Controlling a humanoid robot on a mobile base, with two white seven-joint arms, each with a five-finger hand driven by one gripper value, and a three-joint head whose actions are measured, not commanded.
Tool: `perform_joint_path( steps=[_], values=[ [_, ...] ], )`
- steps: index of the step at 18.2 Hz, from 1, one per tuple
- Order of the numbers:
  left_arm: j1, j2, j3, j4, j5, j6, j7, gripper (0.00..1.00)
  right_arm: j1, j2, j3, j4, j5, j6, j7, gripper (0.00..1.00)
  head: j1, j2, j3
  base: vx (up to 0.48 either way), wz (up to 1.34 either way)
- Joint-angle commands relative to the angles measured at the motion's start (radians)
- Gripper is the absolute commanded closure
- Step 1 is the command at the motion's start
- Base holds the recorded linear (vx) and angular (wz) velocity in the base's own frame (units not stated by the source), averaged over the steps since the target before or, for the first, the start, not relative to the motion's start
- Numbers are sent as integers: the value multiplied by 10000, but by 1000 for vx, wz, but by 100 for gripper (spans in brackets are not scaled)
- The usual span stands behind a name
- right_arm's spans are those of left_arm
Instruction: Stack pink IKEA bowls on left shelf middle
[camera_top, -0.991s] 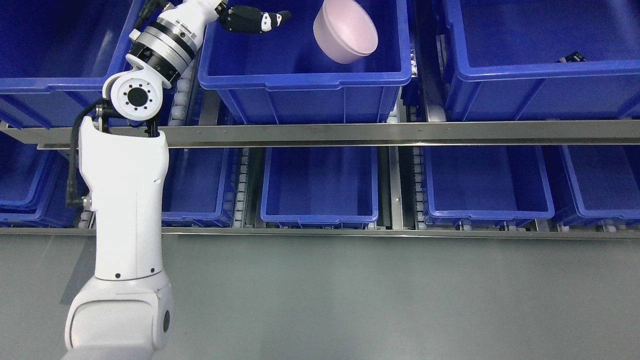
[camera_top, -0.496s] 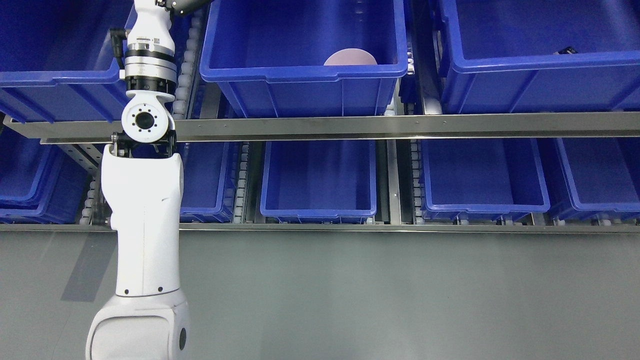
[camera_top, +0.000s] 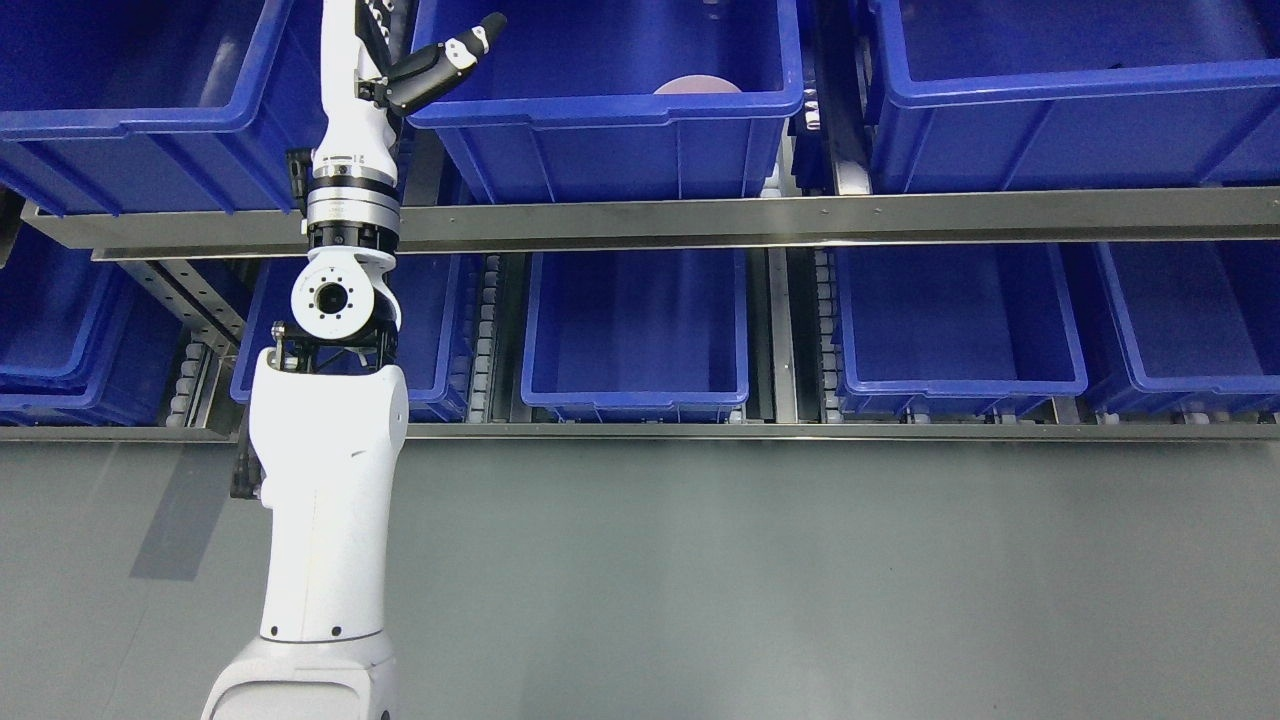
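Only a thin pink arc of the pink bowl (camera_top: 697, 85) shows above the front rim of the blue middle bin (camera_top: 600, 150) on the upper shelf; the remainder of the bowl is hidden behind the bin wall. My left arm rises from the bottom left. Its dark left hand (camera_top: 445, 62) is at the bin's front left corner, fingers stretched out and open, holding nothing. The hand is well to the left of the bowl and apart from it. No right arm shows.
Blue bins flank the middle one at the upper left (camera_top: 130, 110) and upper right (camera_top: 1080, 100). A steel shelf rail (camera_top: 760, 212) runs across below them. A lower shelf holds several blue bins (camera_top: 635, 330). Grey floor (camera_top: 760, 580) fills the lower half.
The camera has shifted, so the shelf sits differently in the picture; the bowl is now mostly hidden because it sits lower in the bin. My left hand has drawn back from inside the middle bin to its front left corner.
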Motion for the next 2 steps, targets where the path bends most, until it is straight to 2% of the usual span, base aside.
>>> perform_joint_path(
  steps=[1, 2],
  values=[
    [200, 10, -371, -285, 482, 69, -6, 1, 0, -175, -46, -175, -15, 7, -5, 0, 0, 0, 0, -57, 88],
    [200, 10, -356, -346, 482, 84, -6, 1, 0, -175, -46, -175, -15, 7, -5, 0, 0, 0, 0, -39, 122]
  ],
)
